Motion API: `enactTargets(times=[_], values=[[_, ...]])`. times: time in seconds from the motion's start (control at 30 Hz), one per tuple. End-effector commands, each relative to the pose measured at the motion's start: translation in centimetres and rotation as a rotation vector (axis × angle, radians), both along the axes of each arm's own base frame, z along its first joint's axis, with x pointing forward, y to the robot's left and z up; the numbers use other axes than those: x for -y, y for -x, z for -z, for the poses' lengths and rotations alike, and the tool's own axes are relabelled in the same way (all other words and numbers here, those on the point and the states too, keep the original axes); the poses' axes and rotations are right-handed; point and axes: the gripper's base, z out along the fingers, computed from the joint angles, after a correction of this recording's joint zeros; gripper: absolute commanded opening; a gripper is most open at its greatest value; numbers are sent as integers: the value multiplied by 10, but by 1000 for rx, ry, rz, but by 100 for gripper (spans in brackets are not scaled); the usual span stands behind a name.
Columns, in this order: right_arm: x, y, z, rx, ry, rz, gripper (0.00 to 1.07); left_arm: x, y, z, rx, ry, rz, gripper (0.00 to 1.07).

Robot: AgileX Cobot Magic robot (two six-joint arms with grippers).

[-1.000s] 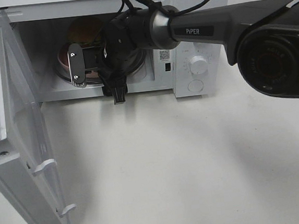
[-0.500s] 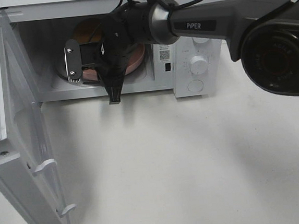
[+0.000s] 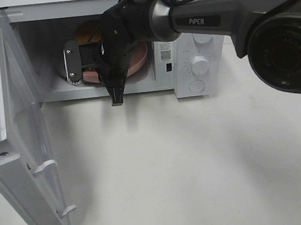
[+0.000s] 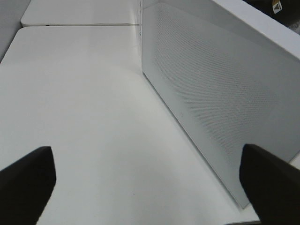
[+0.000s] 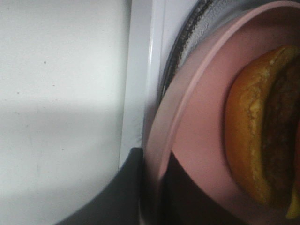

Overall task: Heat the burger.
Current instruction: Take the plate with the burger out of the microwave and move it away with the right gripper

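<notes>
The burger [image 3: 88, 31] sits on a pink plate [image 3: 138, 61] inside the open microwave [image 3: 196, 35], toward the back of the cavity at about eleven o'clock from the plate's centre; only its golden-brown bun top shows past the arm in the high view. The right wrist view shows the burger [image 5: 262, 136] close up, bun edge and dark patty, lying on the plate [image 5: 201, 117], with the glass turntable's rim [image 5: 187, 42] just beyond the plate's edge and the microwave's white sill beside it.

The right gripper [image 3: 96, 62] reaches into the cavity, and its dark finger [image 5: 136, 187] lies against the plate's rim; it appears to be grasping the plate, though the second finger is hidden. The right arm [image 3: 206, 21] crosses the top of the high view and carries the word "PiPER" in white on a black label. On the microwave's front panel, at three o'clock from the plate, are a small sticker with a QR-type code [image 3: 166, 53], too small to read, and two white knobs [image 3: 199, 65].

The door [image 3: 32, 149] stands swung wide at nine o'clock, over the white counter [image 3: 197, 161].

The left gripper [image 4: 145, 183] is released, its two dark fingertips spread wide above the counter beside the door's meshed window [image 4: 211, 89].
</notes>
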Motion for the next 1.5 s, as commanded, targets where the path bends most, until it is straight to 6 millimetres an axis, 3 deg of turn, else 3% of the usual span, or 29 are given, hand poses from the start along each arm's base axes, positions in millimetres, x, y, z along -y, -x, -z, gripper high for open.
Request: enactTargets(times=[0.03, 0.27, 0.47, 0.53, 0.8, 0.87, 1.33, 1.5], values=[[4, 10, -19, 37, 20, -25, 0, 0, 2, 1, 13, 5, -3, 100], [16, 29, -28, 73, -15, -55, 0, 0, 2, 1, 13, 5, -3, 100], [26, 52, -36, 134, 1, -156, 0, 0, 2, 1, 13, 5, -3, 100], [31, 68, -37, 141, -8, -183, 0, 0, 2, 1, 13, 5, -3, 100], [41, 88, -44, 173, -21, -218, 0, 0, 2, 1, 13, 5, -3, 100], [51, 100, -44, 163, -21, -220, 0, 0, 2, 1, 13, 5, -3, 100], [83, 137, -52, 140, -20, -221, 0, 0, 2, 1, 13, 5, -3, 100], [103, 161, -54, 121, -34, -209, 0, 0, 2, 1, 13, 5, -3, 100]])
